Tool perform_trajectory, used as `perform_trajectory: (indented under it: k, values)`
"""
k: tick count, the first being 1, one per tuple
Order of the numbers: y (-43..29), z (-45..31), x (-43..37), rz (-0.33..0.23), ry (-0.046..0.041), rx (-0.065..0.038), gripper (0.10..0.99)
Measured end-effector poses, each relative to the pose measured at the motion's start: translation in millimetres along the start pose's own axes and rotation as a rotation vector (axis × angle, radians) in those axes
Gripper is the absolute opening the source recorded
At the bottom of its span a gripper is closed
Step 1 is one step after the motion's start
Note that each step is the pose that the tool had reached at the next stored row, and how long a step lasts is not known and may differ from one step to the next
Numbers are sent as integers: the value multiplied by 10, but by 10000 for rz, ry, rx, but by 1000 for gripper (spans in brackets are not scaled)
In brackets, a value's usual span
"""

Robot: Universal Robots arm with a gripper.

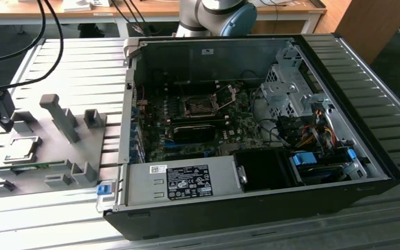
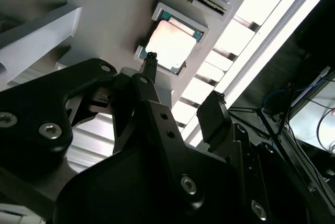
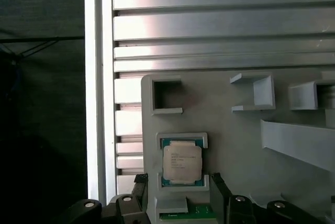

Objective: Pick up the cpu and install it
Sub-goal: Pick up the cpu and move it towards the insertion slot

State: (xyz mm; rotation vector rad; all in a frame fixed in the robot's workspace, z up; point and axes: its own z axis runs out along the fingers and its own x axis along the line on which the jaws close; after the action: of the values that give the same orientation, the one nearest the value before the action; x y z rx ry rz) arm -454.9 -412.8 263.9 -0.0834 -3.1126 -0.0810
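Your gripper has its black fingers spread apart, grasping nothing. Straight beyond the gap between their tips, the cpu lies flat in a recess of the grey tray. It is square, metal top up, and its printed lines run finger to finger.

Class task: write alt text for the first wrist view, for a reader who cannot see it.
A small silvery cpu sits in a square pocket of a grey tray, with the open gripper poised at it, one dark finger to each side. The tray lies on a ribbed metal table.
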Motion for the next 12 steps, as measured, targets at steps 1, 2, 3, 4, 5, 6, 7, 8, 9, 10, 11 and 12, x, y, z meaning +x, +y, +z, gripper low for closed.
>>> perform_trajectory:
  k: [1,2,3,4,5,6,7,8,9,10,11,12]
  values:
    - [-1,17,-10,-1,0,0,588]
    - [-2,32,-16,-2,0,0,588]
    - [-3,45,-24,-4,2,1,588]
    - [-4,55,-33,-4,2,2,588]
    - [-6,64,-39,-4,1,1,588]
    - [-6,71,-41,-3,-1,-1,588]
    - [-7,78,-41,-2,-1,-1,588]
    - [-7,81,-42,-2,1,0,588]
    - [-9,86,-43,-4,0,0,588]
    - [-9,93,-43,-3,-1,-1,588]
    - [-9,98,-44,-3,0,-1,588]
    - [-9,103,-44,-3,0,-1,588]
